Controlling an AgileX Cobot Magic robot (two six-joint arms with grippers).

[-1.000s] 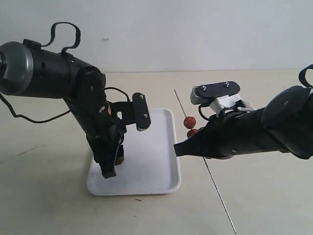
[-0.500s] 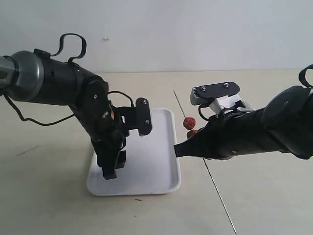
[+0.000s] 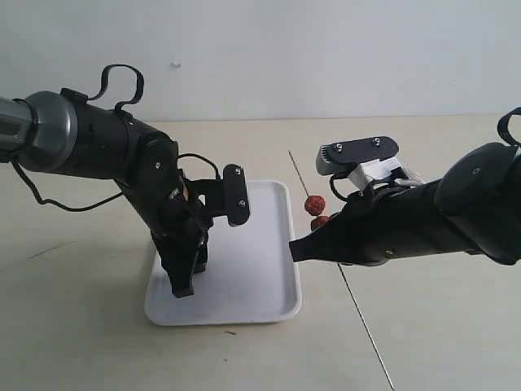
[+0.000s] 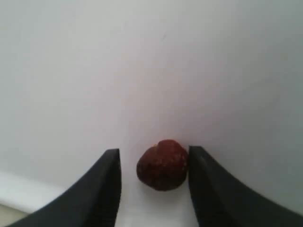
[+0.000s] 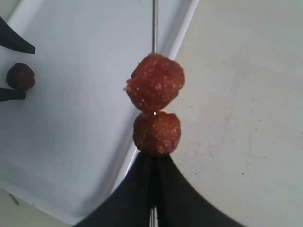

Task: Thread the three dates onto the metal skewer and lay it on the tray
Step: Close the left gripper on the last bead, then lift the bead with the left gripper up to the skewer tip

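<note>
Skewer (image 5: 154, 23) (two dates (image 5: 155, 82) on) points along the tray's (image 3: 269, 244) right rim, clamped by the right gripper (image 5: 152, 163); left gripper (image 4: 154, 151), shifted slightly since, straddles the third date (image 4: 162, 165) open-fingered.

White tray (image 3: 252, 273), reddish-brown dates (image 5: 155, 82), grey metal skewer (image 5: 154, 23), black arms (image 3: 122, 155), pale beige table (image 3: 431, 342)

Matte black arms (image 3: 423, 224), grey cap (image 3: 47, 130), looping black cables (image 3: 120, 68)

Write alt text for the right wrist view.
Two reddish-brown dates sit pressed together on a thin metal skewer, held by the shut jaws of the right gripper. Nearby a third date lies on a white tray between the open jaws of the left gripper, with beige table alongside.
</note>
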